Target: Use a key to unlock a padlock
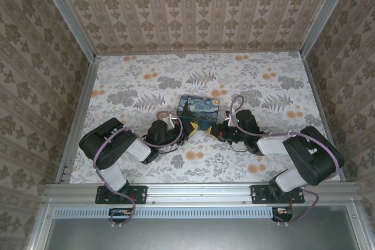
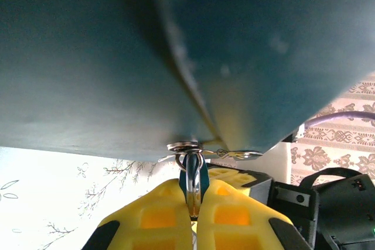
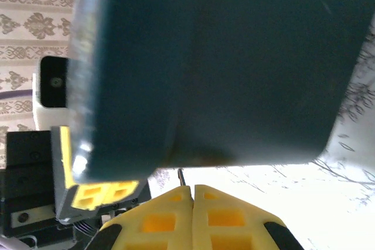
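Item: padlock point(image 2: 194, 173), a tiny teal-blue body with a silvery loop, seen at lower centre of the left wrist view. It hangs from a small metal fitting point(image 2: 188, 145) on the lower edge of the dark blue box point(image 1: 198, 111), which stands mid-frame on the floral table point(image 1: 146, 80) in the top view. Handling, by judgement: light, rigid metal, smooth and liable to slip or swivel on its loop. It is not fragile, but it is too small for a generous hold. Best taken flat across the body's two faces, with the keyway end left free. Tool, left gripper point(image 2: 193, 196): yellow fingers pressed together, pinching the padlock, whose loop stands up out of the seam between them. Tool, right gripper point(image 3: 192, 191): yellow fingers closed with no visible gap, at bottom centre of the right wrist view, just below the box. A thin dark pin point(image 3: 180, 175) rises beside the seam; it may be the key's tip, but that cannot be told. In the top view both grippers sit close together at the box's near side.
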Robot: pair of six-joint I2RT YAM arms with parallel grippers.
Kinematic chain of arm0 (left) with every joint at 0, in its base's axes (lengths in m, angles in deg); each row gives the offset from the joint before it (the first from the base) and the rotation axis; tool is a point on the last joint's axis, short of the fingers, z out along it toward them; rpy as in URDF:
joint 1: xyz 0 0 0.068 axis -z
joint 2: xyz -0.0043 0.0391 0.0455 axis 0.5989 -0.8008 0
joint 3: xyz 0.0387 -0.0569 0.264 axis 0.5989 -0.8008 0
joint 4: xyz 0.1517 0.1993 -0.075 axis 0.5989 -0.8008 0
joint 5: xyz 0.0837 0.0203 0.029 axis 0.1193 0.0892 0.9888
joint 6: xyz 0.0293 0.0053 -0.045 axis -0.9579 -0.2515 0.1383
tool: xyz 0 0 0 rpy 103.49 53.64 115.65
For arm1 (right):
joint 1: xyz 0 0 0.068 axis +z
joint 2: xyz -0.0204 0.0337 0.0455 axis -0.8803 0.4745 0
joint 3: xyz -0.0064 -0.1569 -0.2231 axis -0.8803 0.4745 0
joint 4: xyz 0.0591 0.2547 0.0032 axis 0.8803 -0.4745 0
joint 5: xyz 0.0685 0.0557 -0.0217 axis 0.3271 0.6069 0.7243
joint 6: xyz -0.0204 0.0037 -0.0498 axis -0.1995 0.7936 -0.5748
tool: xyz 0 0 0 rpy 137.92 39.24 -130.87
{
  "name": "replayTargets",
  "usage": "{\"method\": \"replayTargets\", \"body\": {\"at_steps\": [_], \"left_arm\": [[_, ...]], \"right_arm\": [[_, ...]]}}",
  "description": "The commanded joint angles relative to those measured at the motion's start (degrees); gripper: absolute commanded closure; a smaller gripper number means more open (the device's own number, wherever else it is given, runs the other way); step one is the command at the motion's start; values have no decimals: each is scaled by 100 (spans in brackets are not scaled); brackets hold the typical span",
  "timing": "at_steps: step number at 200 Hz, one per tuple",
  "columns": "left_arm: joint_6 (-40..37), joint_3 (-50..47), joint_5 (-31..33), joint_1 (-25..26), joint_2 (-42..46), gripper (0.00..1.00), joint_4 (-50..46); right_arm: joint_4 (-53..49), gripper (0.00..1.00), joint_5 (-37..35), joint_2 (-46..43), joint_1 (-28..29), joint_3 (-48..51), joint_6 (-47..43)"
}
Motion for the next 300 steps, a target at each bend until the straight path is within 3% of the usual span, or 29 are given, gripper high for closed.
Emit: {"method": "replayTargets", "body": {"at_steps": [1, 120, 209, 300], "left_arm": [[-19, 77, -75, -34, 57, 100, 281], [-23, 146, -66, 18, 39, 100, 282], [112, 211, -40, 93, 178, 100, 309], [353, 242, -25, 114, 564, 100, 309]], "right_arm": [[78, 100, -106, 41, 55, -220, 93], [245, 100, -196, 333, 215, -475, 288], [2534, 100, -194, 1209, 99, -27, 1328], [3386, 100, 170, 1848, -307, -47, 1196]]}}
